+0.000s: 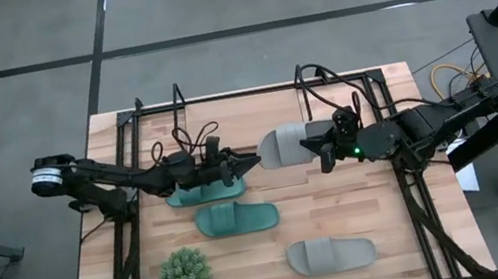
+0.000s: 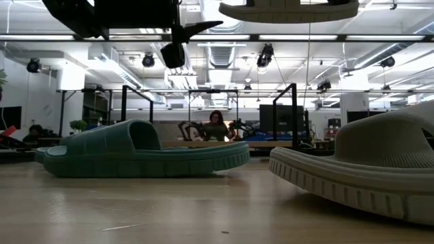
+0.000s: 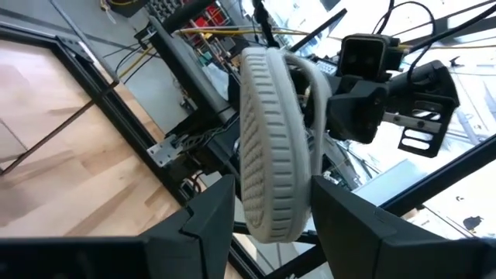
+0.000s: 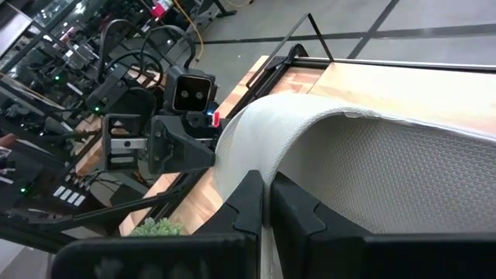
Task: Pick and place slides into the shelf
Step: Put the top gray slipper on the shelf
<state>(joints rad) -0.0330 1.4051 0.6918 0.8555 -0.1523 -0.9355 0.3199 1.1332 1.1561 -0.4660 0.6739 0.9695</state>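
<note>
A light grey slide is held above the table's centre, pinched at its strap by the right gripper from 3 o'clock. The left gripper, fingers spread, is set around its 9 o'clock end, apparently not yet clamped. The shelf lies at 12 o'clock. If the handover is mistimed, the slide could be dropped onto the teal slides below.
</note>
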